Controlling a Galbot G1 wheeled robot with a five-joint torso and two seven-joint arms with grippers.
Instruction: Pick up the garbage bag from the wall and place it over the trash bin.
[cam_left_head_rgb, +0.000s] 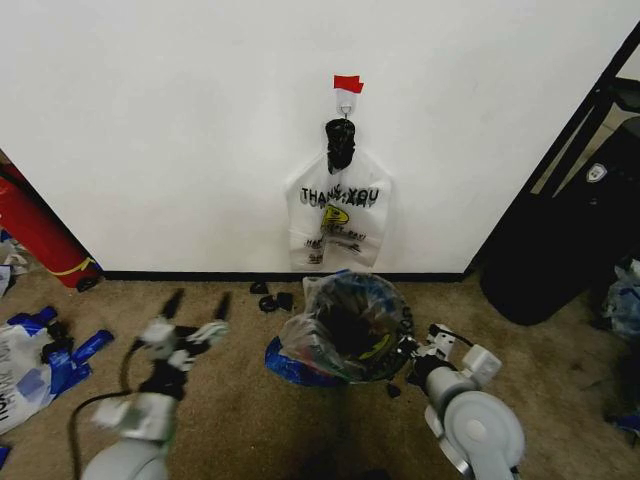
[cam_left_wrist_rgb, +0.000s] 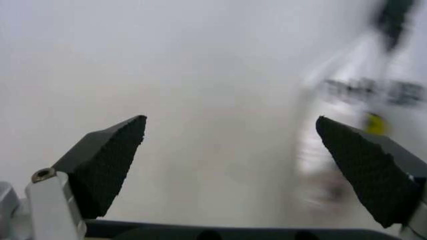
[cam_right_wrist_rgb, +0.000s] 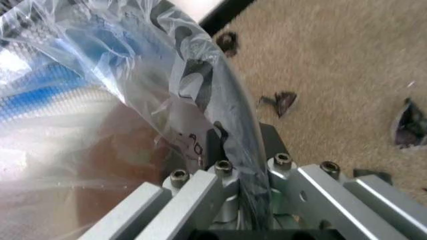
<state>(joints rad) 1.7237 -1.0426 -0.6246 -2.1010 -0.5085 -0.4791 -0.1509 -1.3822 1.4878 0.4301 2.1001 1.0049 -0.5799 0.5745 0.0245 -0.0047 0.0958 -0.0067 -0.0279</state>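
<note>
The see-through garbage bag already drapes over the black wire-mesh trash bin, which stands on the carpet floor just out from the wall, below the white "THANK YOU" bag on its hook.

The right gripper is at the bin's right rim, jaws pinching the plastic film against it (the right wrist view shows film running between them).

The left gripper, jaws spread and holding nothing, hangs well left of the bin.

To finish well, I judge the film should be drawn down evenly around the rim, gently, since the plastic looks thin and the bin light enough to tip.
</note>
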